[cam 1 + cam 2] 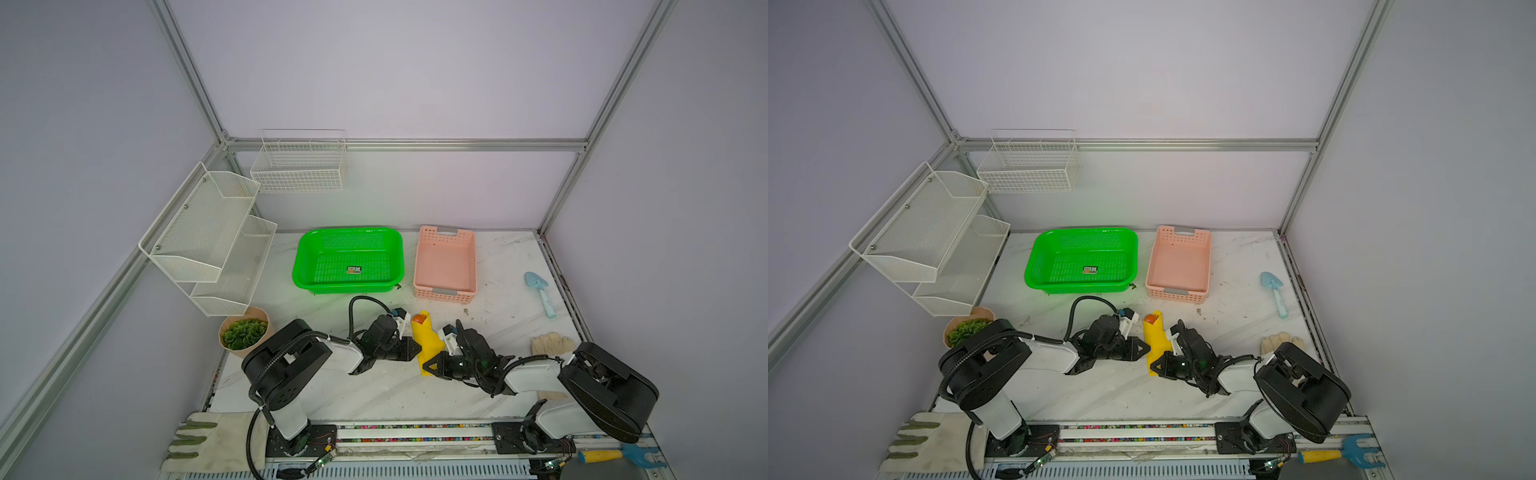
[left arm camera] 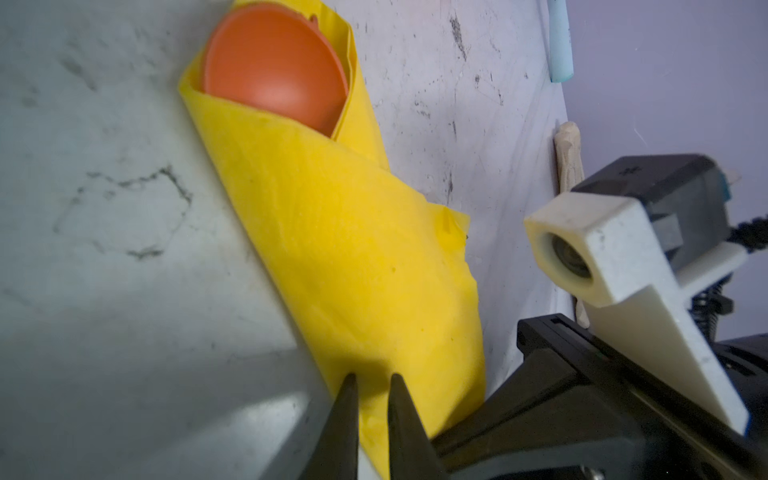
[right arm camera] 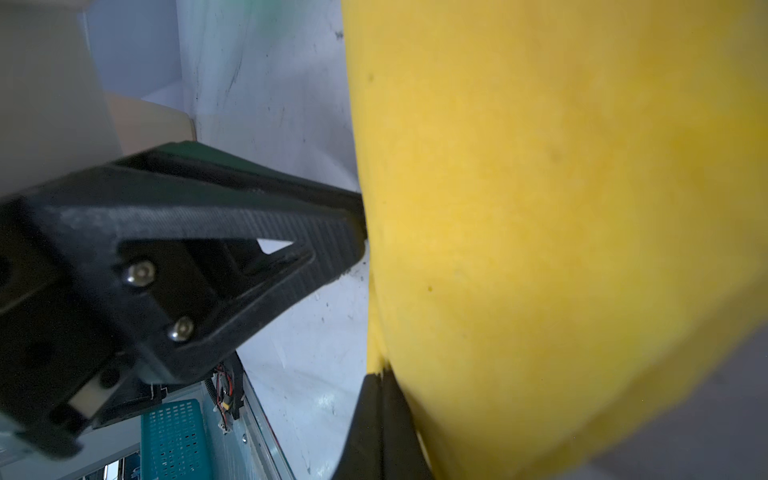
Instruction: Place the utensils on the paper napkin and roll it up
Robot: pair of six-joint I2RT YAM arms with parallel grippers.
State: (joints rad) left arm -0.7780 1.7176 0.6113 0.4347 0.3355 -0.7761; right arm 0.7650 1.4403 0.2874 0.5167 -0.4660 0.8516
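Finding the yellow paper napkin (image 1: 428, 345) already rolled into a tube, lying on the marble desk (image 1: 374, 395) in front of the gap between the green basket (image 1: 351, 229) and the pink basket (image 1: 444, 292), and running roughly front to back in both top views.

Hiding the utensils inside the paper and showing only the round bowl of the orange spoon (image 2: 274, 66) at the open far end, the end nearer the baskets. Showing a sliver of a second orange piece just behind that bowl, too small to name.

Touching the roll's left side with the left pincer (image 2: 372, 376), tips standing a narrow slit apart, yellow paper showing through the slit. Cannot tell whether any paper is being nipped.

Meeting the roll's near end with the right pincer (image 3: 377, 376), fingers pressed tight together, tip right against the paper's edge. Cannot tell whether a layer is being caught there.

Leaving the light-blue trowel (image 1: 540, 291) well apart at the desk's right side, and a pale glove (image 1: 552, 343) just behind the right arm.
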